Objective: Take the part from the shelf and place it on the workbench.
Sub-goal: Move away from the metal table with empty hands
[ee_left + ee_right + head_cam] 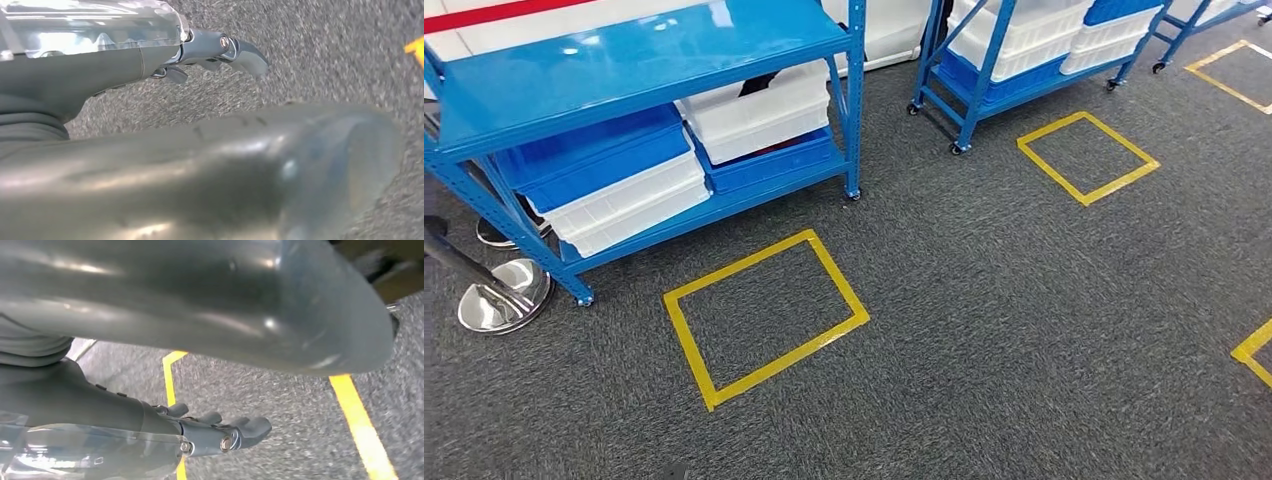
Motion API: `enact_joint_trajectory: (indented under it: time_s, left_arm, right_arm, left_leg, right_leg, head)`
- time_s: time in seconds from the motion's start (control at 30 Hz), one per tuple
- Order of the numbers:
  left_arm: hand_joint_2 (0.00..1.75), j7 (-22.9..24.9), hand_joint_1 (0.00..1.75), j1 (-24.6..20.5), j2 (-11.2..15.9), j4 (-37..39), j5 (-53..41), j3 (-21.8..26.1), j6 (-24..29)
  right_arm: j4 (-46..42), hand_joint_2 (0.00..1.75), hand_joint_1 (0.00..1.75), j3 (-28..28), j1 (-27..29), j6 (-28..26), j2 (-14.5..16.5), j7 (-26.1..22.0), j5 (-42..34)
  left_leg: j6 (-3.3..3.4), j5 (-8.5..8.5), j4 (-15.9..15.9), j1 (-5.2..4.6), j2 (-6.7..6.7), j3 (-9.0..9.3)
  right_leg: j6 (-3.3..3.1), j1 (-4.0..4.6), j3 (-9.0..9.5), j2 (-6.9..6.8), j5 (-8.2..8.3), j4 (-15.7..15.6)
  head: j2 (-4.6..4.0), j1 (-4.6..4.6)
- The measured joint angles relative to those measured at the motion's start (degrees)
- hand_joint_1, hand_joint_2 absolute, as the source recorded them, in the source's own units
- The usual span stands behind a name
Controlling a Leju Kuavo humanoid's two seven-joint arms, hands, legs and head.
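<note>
From the head view, a blue shelf [639, 60] stands at the upper left on grey carpet [984, 330]. Its lower level carries stacked bins: a blue bin [589, 155] sitting on a white bin [629, 205] toward the left, and a white bin [759, 115] resting on another blue bin [769, 162] toward the right. The contents of the bins cannot be made out, so the part to be taken cannot be told from here. A second blue shelf on wheels [1024, 50] stands further back to the right, loaded with white and blue bins as well. Yellow tape squares mark the carpet, one [764, 315] just in front of the near shelf and another [1087, 157] in front of the far one. A shiny round metal base [504, 295] sits beside the near shelf's left leg.

In the left wrist view, the left robot hand [215, 52] hangs over the carpet, its fingers extended and apart, holding nothing. In the right wrist view, the right robot hand [215, 432] is likewise released, fingers loosely spread over the carpet near a yellow tape line [360, 425].
</note>
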Motion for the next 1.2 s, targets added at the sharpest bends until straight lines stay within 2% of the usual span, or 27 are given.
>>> enact_joint_trajectory:
  time_s: [0.03,0.07,0.1,0.13,0.2,0.27,0.33,0.37,0.43,0.47,0.5,0.53,0.57,0.6,0.63,0.67,0.73,0.77,0.83,0.87,0.93,1.0,1.03,1.07,1.1,1.13,1.2]
  left_arm:
    - [0.0,0.0,0.0,0.0,0.0,0.0,0.0,0.0,0.0]
    - [0.0,0.0,0.0,0.0,0.0,0.0,0.0,0.0,0.0]
    - [0.0,0.0,0.0,0.0,0.0,0.0,0.0,-0.1,0.0]
    - [0.0,0.0,0.0,0.1,0.0,0.0,0.0,-0.1,0.0]
    - [0.0,0.0,0.0,0.1,0.0,0.0,0.0,-0.1,0.0]
    - [0.0,0.0,0.0,0.0,0.0,0.0,0.0,-0.1,-0.1]
    - [0.0,0.0,0.0,0.1,0.0,0.0,0.0,-0.1,-0.1]
    - [0.0,0.0,0.0,0.2,0.0,0.0,0.0,-0.1,-0.1]
    - [0.0,0.0,0.0,0.1,0.1,0.0,0.0,-0.2,-0.1]
    - [0.0,0.0,0.0,0.1,0.1,0.0,0.0,-0.2,-0.1]
    - [0.0,0.1,0.0,0.0,0.1,0.0,0.0,-0.2,-0.1]
    - [0.0,0.1,0.0,-0.1,0.1,0.0,0.0,-0.2,-0.1]
    - [0.0,0.1,0.0,0.0,0.1,0.0,0.0,-0.2,-0.1]
    - [0.0,0.1,0.0,0.1,0.1,0.0,0.0,-0.2,-0.2]
    - [0.0,0.1,0.0,0.2,0.1,0.0,0.0,-0.2,-0.2]
    - [0.0,0.1,0.0,0.2,0.1,0.0,0.0,-0.2,-0.2]
    - [0.0,0.0,0.0,0.1,0.2,0.0,0.0,-0.2,-0.2]
    - [0.0,0.0,0.0,0.1,0.2,0.0,0.0,-0.2,-0.2]
    - [0.0,-0.1,0.0,0.2,0.2,0.0,0.0,-0.2,-0.4]
    - [0.0,-0.2,0.0,0.2,0.2,0.0,0.0,-0.2,-0.7]
    - [0.0,-0.4,0.0,0.2,0.2,0.0,0.0,-0.2,-1.3]
    - [0.0,-0.8,0.0,0.1,0.3,0.0,0.0,-0.2,-2.0]
    - [0.0,-0.9,0.0,0.1,0.3,0.0,0.0,-0.2,-2.2]
    - [0.0,-0.9,0.0,0.1,0.3,0.0,-0.1,-0.3,-2.4]
    - [0.0,-0.9,0.0,0.1,0.3,0.0,-0.1,-0.3,-2.6]
    - [0.0,-0.9,0.0,0.1,0.3,0.0,-0.1,-0.3,-2.7]
    - [0.0,-0.9,0.0,0.1,0.3,0.0,-0.1,-0.3,-2.8]
  right_arm:
    - [0.0,0.0,0.0,0.0,0.0,0.0,0.0,0.0,0.0]
    - [0.0,0.0,0.0,0.0,0.1,0.0,0.0,0.0,0.0]
    - [0.0,0.0,0.0,0.0,0.1,0.0,0.0,0.0,0.0]
    - [0.0,0.0,0.0,0.0,0.1,0.0,0.0,0.0,0.0]
    - [0.0,0.0,0.0,-0.1,0.3,0.0,-0.1,0.0,0.0]
    - [0.1,0.0,0.0,-0.2,0.3,0.0,-0.1,0.0,0.0]
    - [0.1,0.0,0.0,-0.2,0.1,0.0,-0.1,0.0,0.0]
    - [0.1,0.0,0.0,-0.2,0.0,0.0,-0.1,0.0,0.0]
    - [0.1,0.0,0.0,-0.3,0.2,0.1,0.0,0.0,-0.1]
    - [0.1,0.0,0.0,-0.3,0.4,0.1,0.0,0.0,-0.1]
    - [0.1,0.0,0.0,-0.3,0.6,0.1,0.0,0.0,-0.1]
    - [0.1,0.0,0.0,-0.3,0.6,0.2,0.0,0.0,-0.1]
    - [0.1,0.0,0.0,-0.3,0.7,0.2,0.0,0.0,-0.1]
    - [0.1,0.0,0.0,-0.3,0.6,0.2,0.0,0.0,-0.1]
    - [0.1,0.0,0.0,-0.3,0.6,0.3,0.0,0.0,-0.1]
    - [0.1,0.0,0.0,-0.3,0.5,0.3,0.0,0.0,-0.1]
    - [0.1,0.0,0.0,-0.3,0.5,0.4,0.0,0.0,0.0]
    - [0.1,0.0,0.0,-0.3,0.5,0.4,0.0,0.1,0.0]
    - [0.1,0.0,0.0,-0.3,0.2,0.4,0.0,0.1,-0.1]
    - [0.1,0.0,0.0,-0.4,0.0,0.3,0.0,0.0,-0.2]
    - [0.0,0.0,0.0,-0.6,0.0,0.0,0.0,-0.4,-0.9]
    - [0.0,0.0,0.0,-1.2,0.3,-0.3,0.0,-0.9,-1.8]
    - [0.0,0.0,0.0,-1.5,0.3,-0.4,0.1,-1.0,-2.0]
    - [0.0,0.0,0.0,-1.6,0.4,-0.4,0.1,-1.1,-2.1]
    - [0.0,0.0,0.0,-1.8,0.4,-0.4,0.1,-1.2,-2.2]
    - [0.0,0.0,0.0,-2.0,0.5,-0.4,0.1,-1.3,-2.2]
    - [0.0,0.0,0.0,-2.3,0.6,-0.4,0.0,-1.4,-2.3]
  left_leg:
    - [0.08,-0.07,0.0,-0.08,-0.72,0.08]
    - [0.13,-0.15,0.0,-0.15,-1.48,0.22]
    - [0.12,-0.25,0.1,-0.19,-2.3,0.43]
    - [0.06,-0.36,0.1,-0.19,-3.1,0.7]
    - [-0.22,-0.62,0.2,-0.18,-4.55,0.98]
    - [-0.75,-0.71,0.2,-0.04,-5.71,0.72]
    - [-1.47,-0.65,0.1,0.11,-6.73,0.47]
    - [-1.79,-0.87,0.4,0.05,-6.25,0.35]
    - [-2.28,-2.8,3.6,-0.14,-3.52,-1.15]
    - [-2.48,-4.54,7.0,-0.07,-1.83,-2.78]
    - [-2.68,-6.34,10.9,0.1,-0.87,-4.76]
    - [-2.9,-7.63,14.4,0.28,-0.39,-6.55]
    - [-3.08,-7.93,16.5,0.43,-0.13,-7.6]
    - [-3.2,-7.05,16.2,0.52,0.09,-7.45]
    - [-3.24,-5.21,13.5,0.57,0.47,-6.1]
    - [-3.14,-2.98,9.2,0.55,1.4,-3.88]
    - [-2.53,-0.51,2.1,0.08,3.76,-0.2]
    - [-2.17,-0.25,0.5,-0.14,4.44,0.54]
    - [-1.49,-0.33,0.1,-0.32,3.73,0.48]
    - [-1.17,-0.24,-0.1,-0.24,3.24,0.57]
    - [-0.34,-0.12,-0.6,-0.01,2.29,0.83]
    - [0.21,-0.23,-0.8,0.01,1.5,0.96]
    - [0.34,-0.36,-0.7,-0.08,1.11,1.02]
    - [0.37,-0.5,-0.7,-0.16,0.73,1.19]
    - [0.35,-0.68,-0.7,-0.21,0.38,1.44]
    - [0.25,-0.9,-0.7,-0.22,0.03,1.82]
    - [-0.12,-1.5,-0.6,-0.28,-0.45,2.62]
  right_leg:
    - [-0.04,0.03,-1.97,0.21,-0.72,3.2]
    - [-0.15,0.07,-3.17,0.29,-0.29,4.7]
    - [-0.34,0.1,-3.23,0.43,1.41,3.7]
    - [-0.58,0.12,-2.18,0.76,3.97,0.5]
    - [-1.1,0.11,0.75,3.29,8.43,-7.5]
    - [-1.36,0.16,2.08,5.29,9.78,-11.4]
    - [-1.69,0.13,2.32,4.52,9.77,-11.8]
    - [-1.99,0.02,2.59,3.83,9.82,-12.2]
    - [-2.69,-0.27,3.16,2.16,9.88,-12.9]
    - [-2.93,-0.17,3.34,1.29,9.77,-13.0]
    - [-3.08,-0.08,3.42,0.43,9.64,-13.0]
    - [-3.12,-0.01,3.49,-0.39,9.52,-13.0]
    - [-3.1,0.03,3.6,-1.17,9.38,-12.9]
    - [-3.01,0.03,3.76,-1.85,9.24,-12.9]
    - [-2.89,0.02,4.01,-2.5,9.07,-12.9]
    - [-2.71,0.05,4.34,-3.13,8.85,-12.9]
    - [-2.17,0.33,4.85,-4.28,8.4,-12.8]
    - [-1.89,0.49,4.99,-4.79,8.25,-12.8]
    - [-1.31,0.6,5.19,-5.76,8.11,-12.8]
    - [-0.96,0.47,5.33,-5.67,7.87,-12.6]
    - [-0.38,0.19,4.29,-3.38,6.03,-9.9]
    - [-0.19,0.03,0.58,-0.53,2.77,-2.8]
    - [-0.16,0.0,-1.62,0.01,1.55,1.0]
    - [-0.15,0.0,-3.21,0.19,1.32,3.4]
    - [-0.19,0.0,-3.88,0.24,2.21,3.9]
    - [-0.29,0.0,-3.37,0.26,4.21,1.9]
    - [-0.66,0.06,-0.23,0.43,8.78,-5.7]
  head:
    - [0.0,-0.01]
    - [0.0,-0.01]
    - [0.0,0.0]
    - [0.0,0.0]
    - [-0.01,-0.01]
    - [-0.01,0.0]
    - [0.0,-0.01]
    - [0.0,-0.02]
    - [0.0,-0.06]
    - [0.0,-0.08]
    - [0.0,-0.09]
    - [0.0,-0.09]
    - [0.0,-0.09]
    - [-0.01,-0.09]
    - [0.0,-0.09]
    - [0.0,-0.09]
    - [0.01,-0.09]
    - [0.01,-0.09]
    - [0.01,-0.08]
    - [0.0,-0.08]
    - [0.0,-0.07]
    - [0.0,-0.06]
    - [0.0,-0.06]
    - [-0.01,-0.05]
    - [-0.01,-0.05]
    - [-0.01,-0.05]
    - [-0.01,-0.05]
